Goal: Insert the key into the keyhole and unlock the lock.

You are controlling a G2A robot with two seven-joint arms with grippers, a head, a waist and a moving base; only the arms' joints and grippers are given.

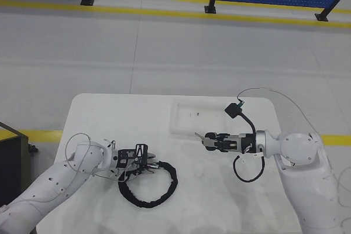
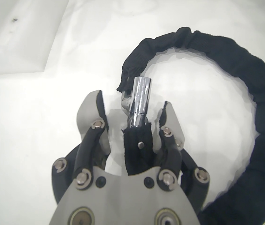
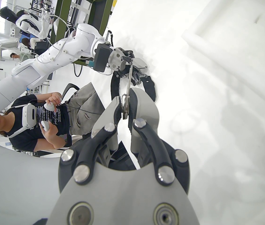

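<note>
Right gripper (image 3: 126,97) clamped tight on key (image 3: 129,80), holding it by head end, blade poking out toward lock. It sits over right-middle of table (image 1: 105,117), well apart from lock. Lock (image 1: 164,186) is a black-sleeved cable loop lying front-left. Left gripper (image 2: 132,98) is spread apart, fingers either side of chrome cylinder (image 2: 140,97), not squeezing it. White tray (image 1: 222,120) sits at far side of table, behind key.

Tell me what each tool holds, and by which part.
The right tool pinches the key by its ringed head, blade pointing out. The left tool is open astride the chrome end of the lock, gripping nothing.
</note>
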